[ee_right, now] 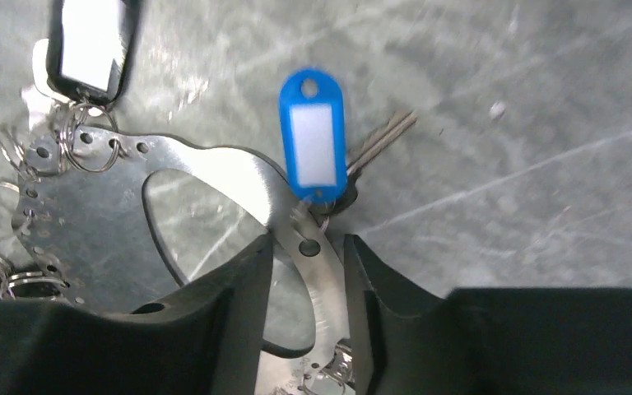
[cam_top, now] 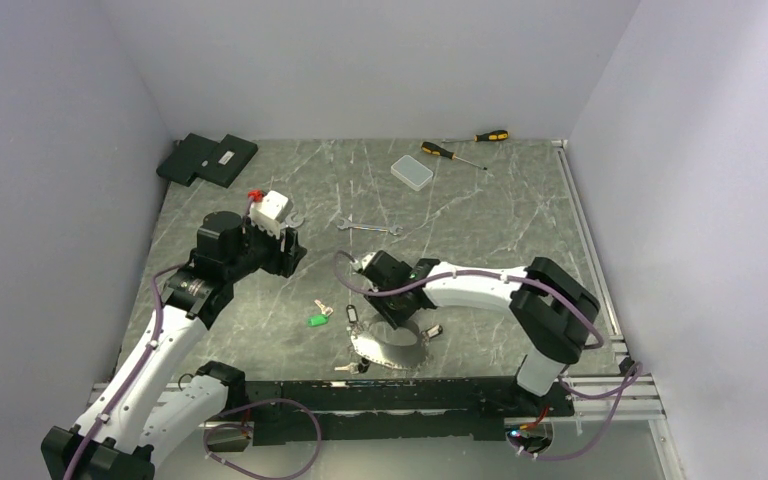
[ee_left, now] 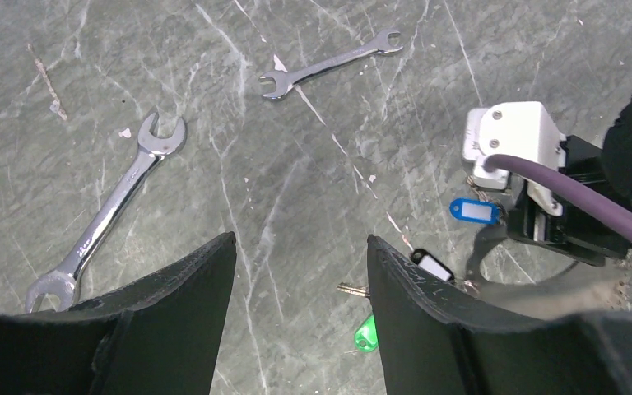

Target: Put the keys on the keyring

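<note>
The keyring (ee_right: 214, 169) is a flat pale metal band with a row of holes, lying on the table near the front edge (cam_top: 385, 358). My right gripper (ee_right: 309, 240) straddles its band, a finger pressed against each edge. A blue-tagged key (ee_right: 313, 140) hangs from the band just beyond the fingertips. A black-tagged key (ee_right: 90, 41) is ringed on at the far left. A green-tagged key (cam_top: 316, 320) lies loose on the table, apart from the keyring. My left gripper (ee_left: 300, 239) hovers open and empty above the table, the green tag (ee_left: 366, 333) beside its right finger.
Two silver spanners (ee_left: 111, 218) (ee_left: 329, 64) lie beyond the left gripper. A clear plastic box (cam_top: 412, 171) and two screwdrivers (cam_top: 452, 153) (cam_top: 491, 135) sit at the back. Black flat items (cam_top: 208, 158) rest at the back left corner.
</note>
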Robot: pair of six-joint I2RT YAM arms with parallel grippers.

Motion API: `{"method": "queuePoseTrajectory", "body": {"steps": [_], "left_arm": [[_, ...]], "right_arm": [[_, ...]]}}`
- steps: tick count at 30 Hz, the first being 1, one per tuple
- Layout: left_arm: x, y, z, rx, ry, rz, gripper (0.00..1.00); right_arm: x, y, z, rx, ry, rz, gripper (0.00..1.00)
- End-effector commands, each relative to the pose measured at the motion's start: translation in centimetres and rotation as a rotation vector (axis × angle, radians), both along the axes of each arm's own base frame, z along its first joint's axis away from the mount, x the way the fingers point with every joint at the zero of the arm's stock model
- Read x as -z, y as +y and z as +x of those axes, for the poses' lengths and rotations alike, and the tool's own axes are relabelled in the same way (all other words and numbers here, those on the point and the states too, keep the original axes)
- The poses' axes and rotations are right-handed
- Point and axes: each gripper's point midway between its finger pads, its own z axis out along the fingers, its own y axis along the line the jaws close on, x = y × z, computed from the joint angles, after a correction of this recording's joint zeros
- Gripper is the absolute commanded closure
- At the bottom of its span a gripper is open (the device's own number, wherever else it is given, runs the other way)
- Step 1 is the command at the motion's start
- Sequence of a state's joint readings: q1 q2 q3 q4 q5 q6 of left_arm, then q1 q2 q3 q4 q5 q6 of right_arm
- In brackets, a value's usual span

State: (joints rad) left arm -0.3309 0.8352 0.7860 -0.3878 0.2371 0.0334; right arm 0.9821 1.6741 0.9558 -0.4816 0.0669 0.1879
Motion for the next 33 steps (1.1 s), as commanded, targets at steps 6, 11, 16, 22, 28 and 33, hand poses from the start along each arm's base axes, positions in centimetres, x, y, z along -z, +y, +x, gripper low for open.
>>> {"method": "queuePoseTrajectory", "body": {"steps": [6,11,16,22,28,33], "left_arm": [[-2.2,0.0,0.2,-0.005,-0.053,-0.011,0.36],[-2.6,0.1,0.0,-0.007,-0.067,-0.015,0.36],[-2.7,0.5,0.0,-0.021,-0.080,-0.010,0.36],[-2.8,0.5,0.0,-0.022,-0.081,-0.009,0.36],[-2.6,0.5,0.2,-0.030,-0.072,-0.008,0.35],[-2.5,0.4,0.3,-0.026,-0.064,-0.009,0.36]], "right_arm": [[0.6,1.7,5.5,0.061,-0.088,0.007,0.69],[0.0,4.8,10.9,0.047,-0.153,0.073,0.69],[-3.2,5.1,13.6,0.016,-0.212,0.112,0.45],[-9.1,2.7,13.3,0.098,-0.257,0.213,0.35],[-10.4,0.1,10.8,0.169,-0.245,0.297,0.35],[-9.2,-0.5,9.1,0.191,-0.179,0.332,0.43]]}}
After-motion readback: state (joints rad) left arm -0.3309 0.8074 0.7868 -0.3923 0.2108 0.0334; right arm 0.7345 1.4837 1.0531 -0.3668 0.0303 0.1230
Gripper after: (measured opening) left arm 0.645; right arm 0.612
